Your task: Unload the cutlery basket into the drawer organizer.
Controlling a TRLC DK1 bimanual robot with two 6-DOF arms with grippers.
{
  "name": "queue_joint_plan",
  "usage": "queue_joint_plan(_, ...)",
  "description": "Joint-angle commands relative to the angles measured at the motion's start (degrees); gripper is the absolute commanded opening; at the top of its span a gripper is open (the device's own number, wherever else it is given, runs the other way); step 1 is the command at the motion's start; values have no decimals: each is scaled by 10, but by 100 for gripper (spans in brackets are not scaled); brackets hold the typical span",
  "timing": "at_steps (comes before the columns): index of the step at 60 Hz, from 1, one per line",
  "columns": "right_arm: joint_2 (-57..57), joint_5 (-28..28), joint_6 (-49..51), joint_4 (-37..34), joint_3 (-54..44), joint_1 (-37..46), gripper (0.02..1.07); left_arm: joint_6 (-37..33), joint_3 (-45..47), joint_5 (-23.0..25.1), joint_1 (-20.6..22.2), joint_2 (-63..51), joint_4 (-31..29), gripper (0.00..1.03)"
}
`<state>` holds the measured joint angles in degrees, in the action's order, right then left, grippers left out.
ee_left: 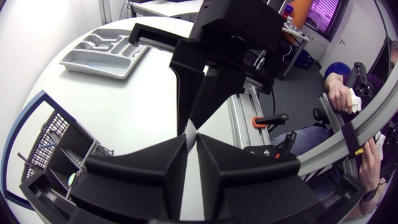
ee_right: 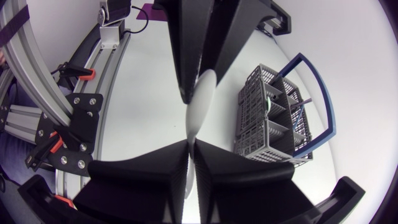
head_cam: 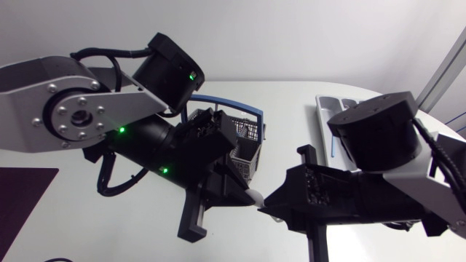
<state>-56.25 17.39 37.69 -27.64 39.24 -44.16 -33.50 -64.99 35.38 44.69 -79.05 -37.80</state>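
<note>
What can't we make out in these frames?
White piece: type unclear; the left pincer and right pincer, both shut on it, cover most of it in the head and left wrist views.
Basket: contents too small in the wrist views; the left arm covers most of it in the head view.
Organizer: the right arm covers part in the head view; absent from the right wrist view.

The table (head_cam: 291, 109) is white and smooth, with a round edge. Bright, even light falls on it. A dark purple mat (head_cam: 22, 196) lies at 8 o'clock. A silver rail (ee_right: 93, 106) with orange-tipped clamps (ee_right: 79, 73) runs along one edge.
</note>
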Motion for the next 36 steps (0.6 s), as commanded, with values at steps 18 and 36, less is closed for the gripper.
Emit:
queue_joint_plan(18, 33, -8, 45, -42, -47, 89, 8, 12, -18, -81, -43, 0, 75, 78)
queue_joint_plan(36, 23, 21, 212, -39, -61, 355, 8, -69, 20, -203, -47, 16, 106, 79)
